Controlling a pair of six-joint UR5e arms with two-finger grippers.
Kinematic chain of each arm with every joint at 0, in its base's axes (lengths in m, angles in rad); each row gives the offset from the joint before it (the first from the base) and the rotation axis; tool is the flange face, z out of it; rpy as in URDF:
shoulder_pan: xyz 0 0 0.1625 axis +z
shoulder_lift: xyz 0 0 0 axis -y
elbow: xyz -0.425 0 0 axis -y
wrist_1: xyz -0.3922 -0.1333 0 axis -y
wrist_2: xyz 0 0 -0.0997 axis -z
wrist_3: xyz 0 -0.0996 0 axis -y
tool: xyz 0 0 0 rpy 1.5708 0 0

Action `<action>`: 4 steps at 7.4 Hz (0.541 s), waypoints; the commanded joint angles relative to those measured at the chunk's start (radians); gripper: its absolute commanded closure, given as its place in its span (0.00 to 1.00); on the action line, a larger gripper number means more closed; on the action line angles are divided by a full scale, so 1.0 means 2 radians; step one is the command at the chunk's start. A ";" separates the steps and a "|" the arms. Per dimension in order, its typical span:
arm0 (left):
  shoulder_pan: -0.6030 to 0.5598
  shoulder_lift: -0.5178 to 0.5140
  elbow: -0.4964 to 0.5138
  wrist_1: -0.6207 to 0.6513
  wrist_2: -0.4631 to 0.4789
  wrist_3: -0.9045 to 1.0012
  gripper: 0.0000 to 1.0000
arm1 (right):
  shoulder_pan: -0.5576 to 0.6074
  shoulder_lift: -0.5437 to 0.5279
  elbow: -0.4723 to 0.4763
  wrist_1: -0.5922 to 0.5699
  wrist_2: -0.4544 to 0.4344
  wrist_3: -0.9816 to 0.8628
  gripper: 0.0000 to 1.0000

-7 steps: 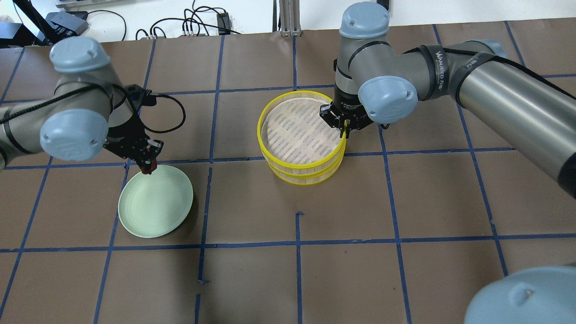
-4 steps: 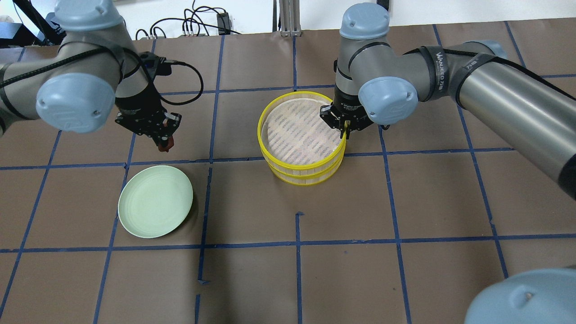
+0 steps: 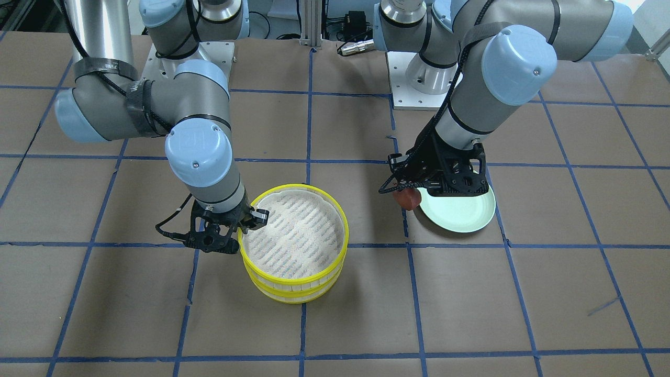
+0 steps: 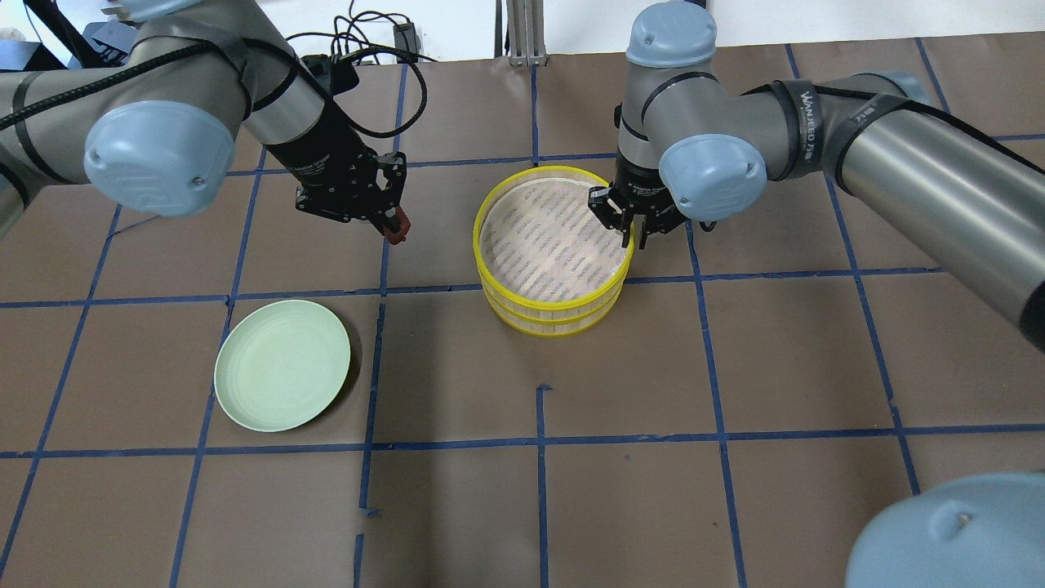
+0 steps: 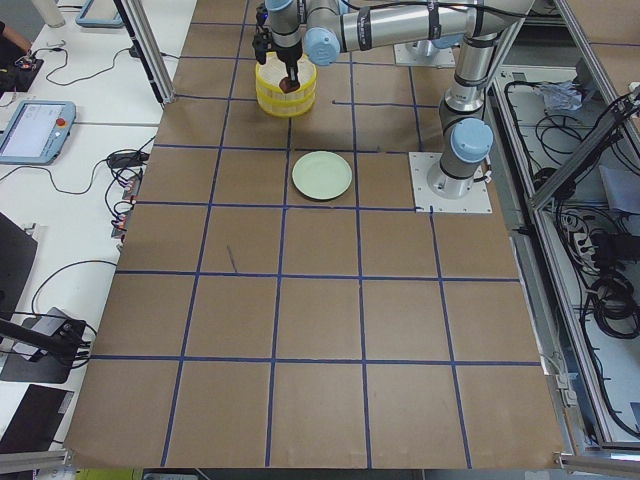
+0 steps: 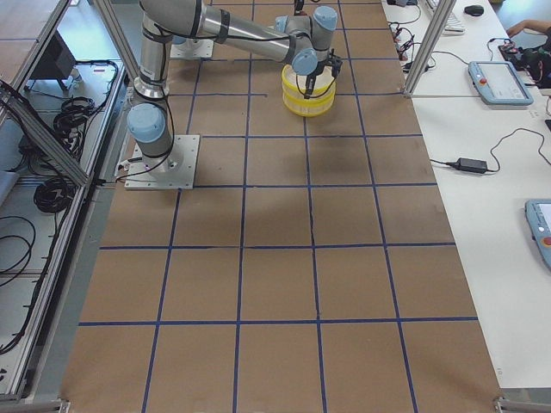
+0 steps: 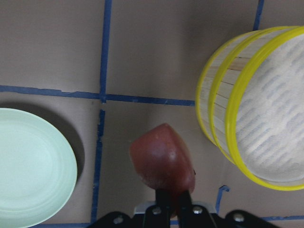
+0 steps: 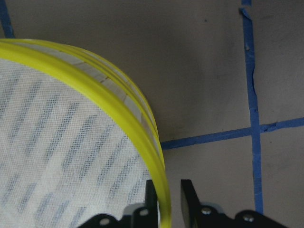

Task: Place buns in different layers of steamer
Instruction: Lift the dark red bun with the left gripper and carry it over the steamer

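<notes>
Now L tool [image 4: 397, 229] grips red-brown bun [image 7: 162, 161] aloft; R tool [image 4: 629, 238] straddles top steamer layer [image 4: 553, 305] rim.

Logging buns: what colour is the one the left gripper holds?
The bun is reddish-brown; left wrist view.

Top steamer layer [image 4: 547, 237] is open from above, only the right tool [image 4: 630, 234] open around its rim on the robot's right crowds it. Bare desk [image 4: 437, 237] between it and the left tool [image 4: 395, 227] with the reddish-brown bun [image 7: 161, 161]; plate [image 4: 282, 376] sits well aside.
</notes>
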 commanded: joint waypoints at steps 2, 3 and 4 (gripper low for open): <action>-0.062 -0.054 0.001 0.127 -0.025 -0.108 0.92 | -0.008 -0.001 0.001 0.000 0.006 0.008 0.68; -0.065 -0.060 0.003 0.138 -0.042 -0.126 0.92 | -0.008 -0.002 0.003 0.001 0.006 0.008 0.57; -0.066 -0.060 0.004 0.144 -0.065 -0.146 0.92 | -0.010 -0.008 -0.001 0.002 0.004 0.000 0.41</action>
